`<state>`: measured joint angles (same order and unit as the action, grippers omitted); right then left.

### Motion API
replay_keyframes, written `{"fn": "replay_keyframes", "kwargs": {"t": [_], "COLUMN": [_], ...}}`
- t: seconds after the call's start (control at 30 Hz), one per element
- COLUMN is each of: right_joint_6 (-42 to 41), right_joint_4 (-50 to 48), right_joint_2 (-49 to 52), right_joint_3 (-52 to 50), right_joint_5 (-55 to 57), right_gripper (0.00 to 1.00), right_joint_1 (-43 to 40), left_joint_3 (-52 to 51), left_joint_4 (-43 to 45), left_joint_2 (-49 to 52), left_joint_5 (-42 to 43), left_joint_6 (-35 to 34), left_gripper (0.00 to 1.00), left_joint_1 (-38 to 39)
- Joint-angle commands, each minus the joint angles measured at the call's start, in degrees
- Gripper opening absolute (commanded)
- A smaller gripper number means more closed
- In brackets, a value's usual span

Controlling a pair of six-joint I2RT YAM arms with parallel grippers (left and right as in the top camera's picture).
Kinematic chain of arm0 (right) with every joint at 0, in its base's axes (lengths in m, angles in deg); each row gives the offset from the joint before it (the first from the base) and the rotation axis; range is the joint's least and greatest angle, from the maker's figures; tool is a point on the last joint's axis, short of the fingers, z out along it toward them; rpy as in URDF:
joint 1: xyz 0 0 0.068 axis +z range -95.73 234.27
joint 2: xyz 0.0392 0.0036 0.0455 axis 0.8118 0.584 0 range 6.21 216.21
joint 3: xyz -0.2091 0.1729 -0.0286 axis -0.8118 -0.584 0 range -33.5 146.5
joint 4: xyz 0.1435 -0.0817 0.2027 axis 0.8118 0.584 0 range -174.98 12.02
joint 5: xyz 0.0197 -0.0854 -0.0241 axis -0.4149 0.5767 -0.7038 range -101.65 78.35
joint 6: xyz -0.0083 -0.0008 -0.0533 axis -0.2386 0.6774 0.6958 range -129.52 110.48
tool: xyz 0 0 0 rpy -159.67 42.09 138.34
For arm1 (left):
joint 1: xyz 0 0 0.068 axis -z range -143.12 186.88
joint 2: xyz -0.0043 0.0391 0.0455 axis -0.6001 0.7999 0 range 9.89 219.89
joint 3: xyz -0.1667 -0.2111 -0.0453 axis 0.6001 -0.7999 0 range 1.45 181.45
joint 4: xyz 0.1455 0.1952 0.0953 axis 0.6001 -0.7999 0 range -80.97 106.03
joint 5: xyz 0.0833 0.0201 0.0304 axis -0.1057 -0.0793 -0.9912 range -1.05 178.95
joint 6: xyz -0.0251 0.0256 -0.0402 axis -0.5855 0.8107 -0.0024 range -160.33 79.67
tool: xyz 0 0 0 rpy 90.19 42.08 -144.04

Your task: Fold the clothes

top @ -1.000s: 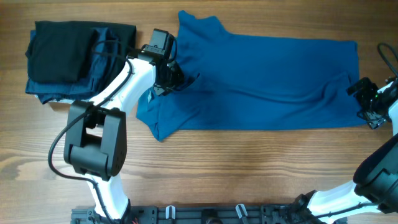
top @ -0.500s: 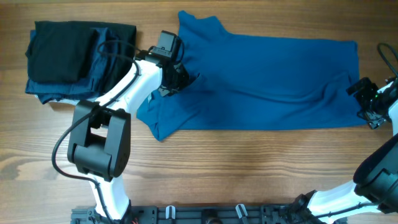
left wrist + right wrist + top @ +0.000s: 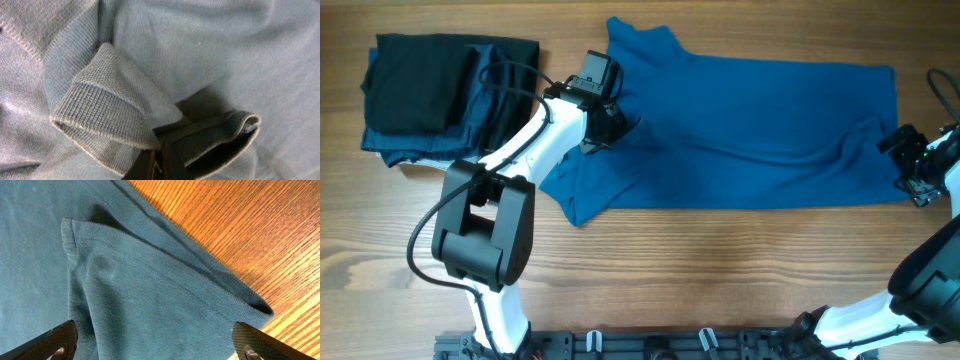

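Observation:
The clothes, a bright blue polo shirt (image 3: 750, 130), lie spread across the far half of the table, collar end to the left. My left gripper (image 3: 606, 128) sits at the collar and is shut on it. In the left wrist view the ribbed collar (image 3: 100, 110) curls up and a fold of it is pinched between the jaws of the left gripper (image 3: 159, 162). At the shirt's right end my right gripper (image 3: 905, 168) hovers, open wide. Its fingers straddle the hemmed corner (image 3: 150, 295) of the shirt without touching; the right gripper (image 3: 152, 342) holds nothing.
A stack of folded black and dark navy garments (image 3: 420, 90) lies at the far left, just behind the left arm. Bare wooden table (image 3: 720, 260) stretches in front of the shirt. A black rail (image 3: 650, 345) runs along the near edge.
My left gripper has slid a little to the right onto the collar and closed on it. The right arm and the shirt's body have not moved.

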<state>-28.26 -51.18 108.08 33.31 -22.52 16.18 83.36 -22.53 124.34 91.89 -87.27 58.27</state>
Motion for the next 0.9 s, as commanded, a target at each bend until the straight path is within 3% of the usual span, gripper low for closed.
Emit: {"fn": "replay_keyframes", "kwargs": {"t": [0.0,0.3,0.43,0.53,0.63,0.73,0.8,0.87], "right_joint_6": [0.59,0.59,0.61,0.61,0.61,0.61,0.61,0.59], "right_joint_4": [-0.31,-0.33,-0.33,-0.31,-0.33,-0.33,-0.31,-0.33], "right_joint_2": [-0.98,-0.98,-0.98,-0.98,-0.98,-0.98,-0.98,-0.98], "right_joint_3": [0.96,0.96,0.96,0.96,0.96,0.96,0.96,0.96], "right_joint_5": [0.76,0.76,0.76,0.76,0.76,0.76,0.76,0.76], "right_gripper": [1.0,1.0,1.0,1.0,1.0,1.0,1.0,1.0], "right_joint_1": [0.02,0.02,0.02,0.02,0.02,0.02,0.02,0.02], "left_joint_3": [-0.39,-0.39,-0.39,0.2,3.93,8.98,10.25,10.4], "left_joint_4": [1.77,11.23,17.55,24.33,24.59,19.87,15.19,8.55], "left_joint_2": [1.09,2.38,5.88,5.66,3.04,-2.21,-4.94,-7.32], "left_joint_5": [-1.55,-3.93,-3.93,-2.93,-2.82,-4.81,-5.2,-5.22], "left_joint_6": [-0.26,-0.26,-0.09,4.17,9.55,14.6,16.39,16.81], "left_gripper": [0.04,0.06,0.2,0.33,0.37,0.49,0.45,0.26], "left_joint_1": [0.04,0.04,0.04,-0.02,-0.02,0.0,0.04,0.04]}}
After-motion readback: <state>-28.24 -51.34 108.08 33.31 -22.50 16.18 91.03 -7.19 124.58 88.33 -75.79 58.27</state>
